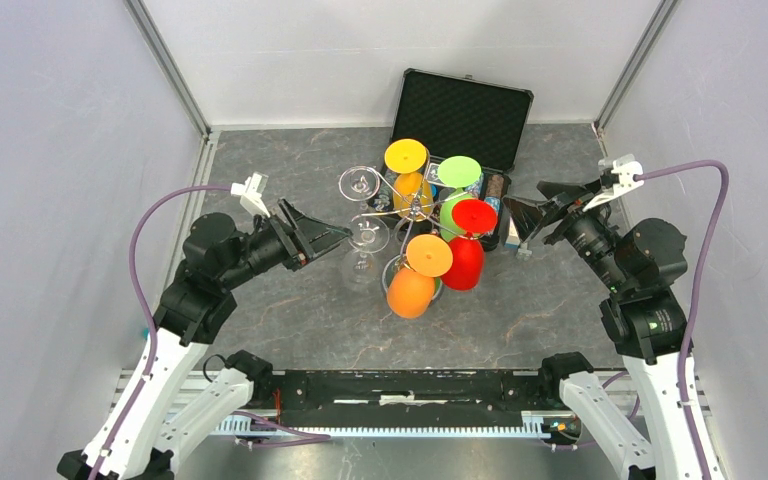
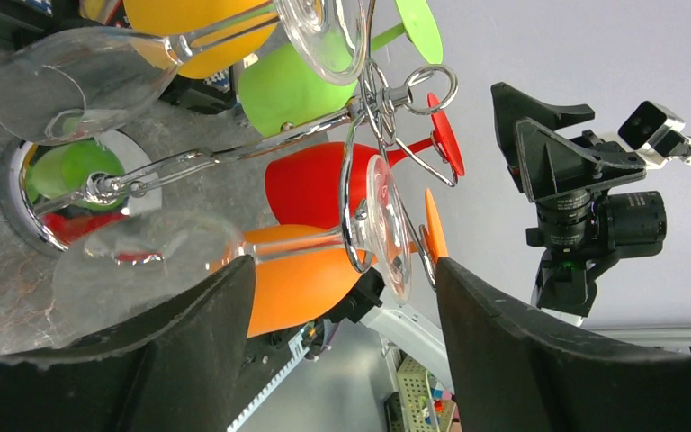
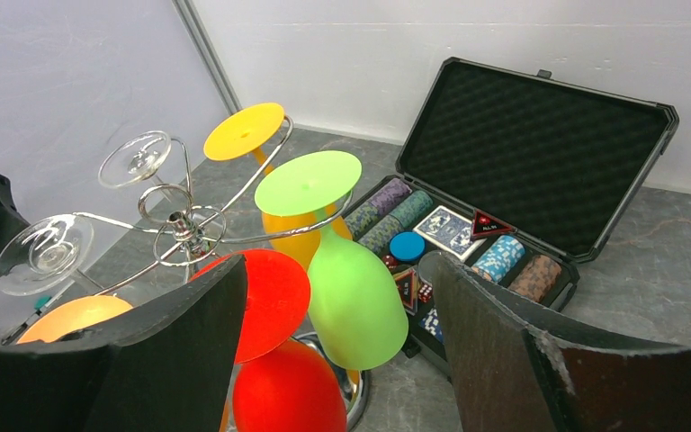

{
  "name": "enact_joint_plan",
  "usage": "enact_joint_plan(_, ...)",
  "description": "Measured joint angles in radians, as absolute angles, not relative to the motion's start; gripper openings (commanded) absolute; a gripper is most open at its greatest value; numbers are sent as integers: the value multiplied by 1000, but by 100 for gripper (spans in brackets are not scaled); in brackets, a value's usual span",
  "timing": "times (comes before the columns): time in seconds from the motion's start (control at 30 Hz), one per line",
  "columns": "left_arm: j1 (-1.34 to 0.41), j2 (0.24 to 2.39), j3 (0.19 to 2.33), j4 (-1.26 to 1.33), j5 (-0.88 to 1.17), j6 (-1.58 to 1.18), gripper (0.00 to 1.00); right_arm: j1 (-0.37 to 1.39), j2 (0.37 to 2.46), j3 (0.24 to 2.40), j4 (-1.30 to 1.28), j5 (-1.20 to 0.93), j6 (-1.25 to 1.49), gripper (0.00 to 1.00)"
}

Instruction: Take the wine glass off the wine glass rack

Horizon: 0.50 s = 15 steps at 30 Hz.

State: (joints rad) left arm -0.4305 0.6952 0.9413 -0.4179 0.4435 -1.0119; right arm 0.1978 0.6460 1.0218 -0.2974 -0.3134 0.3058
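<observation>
Grey stone-look table (image 1: pixel 290 320) with the rig at its near edge; black foam-lined case (image 1: pixel 465 110) lies open at the far side, poker chips and cards in its tray; wine glass rack (image 1: pixel 415 205) stands mid-table, just near of the case, chrome arms looping out from the centre post; every arm seen carries a glass hung bowl-down, none set on the table; coloured glasses (image 1: pixel 430 256) (yellow, green, red, orange) crowd the far, right and near sides; two clear ones hang on the left side, the nearer clear wine glass (image 1: pixel 368 235) being the likely target, the second clear glass (image 1: pixel 360 183) farther back; left claw (image 1: pixel 332 238) is spread wide and empty, fingertips just beside that nearer clear glass, stem and foot framed between the fingers in the wrist view, no contact visible; right claw (image 1: pixel 532 205) is also wide apart, empty, right of the rack beside the case; judgement: approach only; grasp, lift off the hook and set-down all remain.
</observation>
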Motion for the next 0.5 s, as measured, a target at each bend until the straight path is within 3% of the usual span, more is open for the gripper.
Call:
enact_joint_plan(0.1, -462, 700, 941, -416, 419, -1019, 75, 198, 652, 1011, -282, -310, 307, 81)
enact_joint_plan(0.2, -493, 702, 937, -409, 387, -1040, 62, 198, 657, 995, -268, -309, 311, 80)
enact_joint_plan(0.3, -525, 701, 917, -411, 337, -1073, 56, 198, 665, 974, -245, -307, 318, 80)
enact_joint_plan(0.5, -558, 719, 915, -410, 307, -1108, 63, 198, 670, 934, -225, -280, 321, 80)
